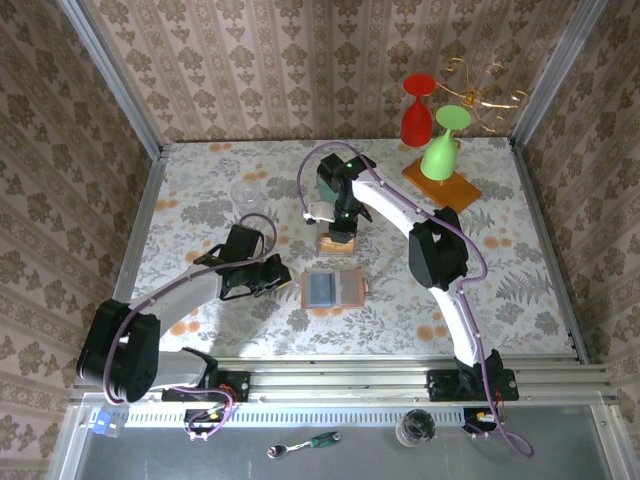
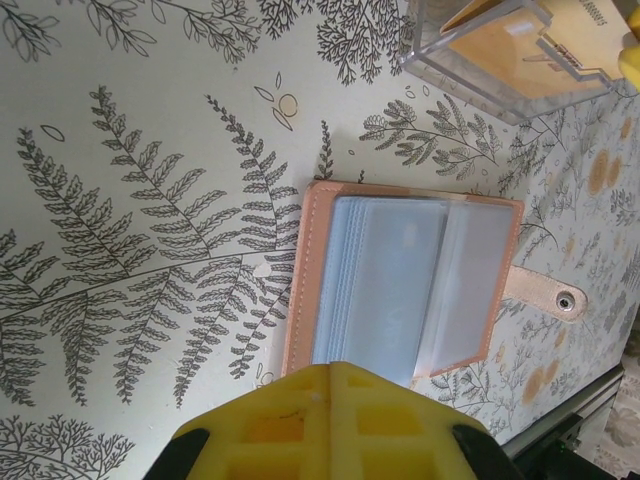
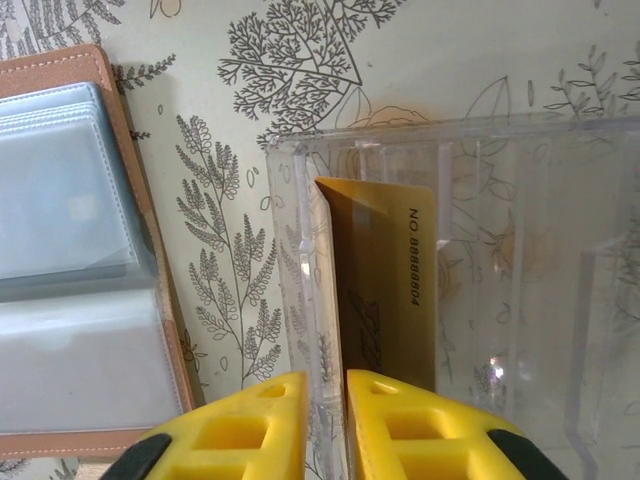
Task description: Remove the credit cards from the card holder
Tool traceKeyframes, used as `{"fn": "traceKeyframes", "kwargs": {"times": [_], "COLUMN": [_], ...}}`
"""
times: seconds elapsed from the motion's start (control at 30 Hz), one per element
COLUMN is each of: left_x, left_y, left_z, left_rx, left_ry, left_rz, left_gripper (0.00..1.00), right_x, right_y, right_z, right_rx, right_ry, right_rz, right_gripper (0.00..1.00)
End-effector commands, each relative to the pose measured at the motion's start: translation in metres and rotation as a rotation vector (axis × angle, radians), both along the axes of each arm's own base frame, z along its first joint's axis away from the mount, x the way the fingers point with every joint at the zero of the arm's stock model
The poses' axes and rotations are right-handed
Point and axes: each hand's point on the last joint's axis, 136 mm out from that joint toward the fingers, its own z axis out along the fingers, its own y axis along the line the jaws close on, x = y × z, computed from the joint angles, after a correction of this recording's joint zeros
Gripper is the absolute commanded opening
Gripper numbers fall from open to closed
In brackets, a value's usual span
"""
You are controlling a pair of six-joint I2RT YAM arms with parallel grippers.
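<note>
The tan card holder [image 1: 333, 288] lies open on the table between the arms, grey sleeves up; it is also in the left wrist view [image 2: 400, 290] and the right wrist view [image 3: 70, 260]. No card shows through its sleeves. The orange-gold card [image 3: 385, 280] stands inside a clear plastic box [image 3: 520, 280], which sits just behind the holder [image 1: 338, 243]. My right gripper [image 3: 327, 378] hangs over that box [image 1: 340, 232], its fingers a narrow gap apart astride the box's near wall. My left gripper [image 2: 333, 366] is shut and empty, just left of the holder [image 1: 272, 270].
A red goblet [image 1: 417, 110] and a green goblet [image 1: 443, 145] stand at the back right, the green one on an orange wooden slab [image 1: 441, 182]. A gold wire stand [image 1: 485, 85] is behind them. A clear glass [image 1: 248, 195] sits at the back left.
</note>
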Motion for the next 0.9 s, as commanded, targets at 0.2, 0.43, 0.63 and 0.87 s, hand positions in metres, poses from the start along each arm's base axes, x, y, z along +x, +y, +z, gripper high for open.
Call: {"fn": "traceKeyframes", "kwargs": {"times": [0.2,0.43,0.63,0.87], "left_x": [0.006,0.004,0.002,0.000], "left_y": [-0.001,-0.004,-0.011,-0.024], "left_z": [0.012,0.011,0.009,0.002], "left_rx": [-0.010,-0.017,-0.022,-0.034], "left_ry": [-0.041,-0.039,-0.039,-0.035], "left_rz": [-0.012,-0.014,-0.029,-0.054], "left_gripper": [0.05,0.05,0.06,0.05], "right_x": [0.022,0.029,0.028,0.001], "right_y": [-0.006,-0.002,0.009,0.012], "right_z": [0.045,0.027,0.030,0.039], "right_rx": [0.053,0.057,0.105,0.194], "right_ry": [-0.252,-0.294,-0.312,-0.276], "right_rz": [-0.135,-0.203,-0.301,-0.525], "right_gripper": [0.13,0.09,0.09,0.11]}}
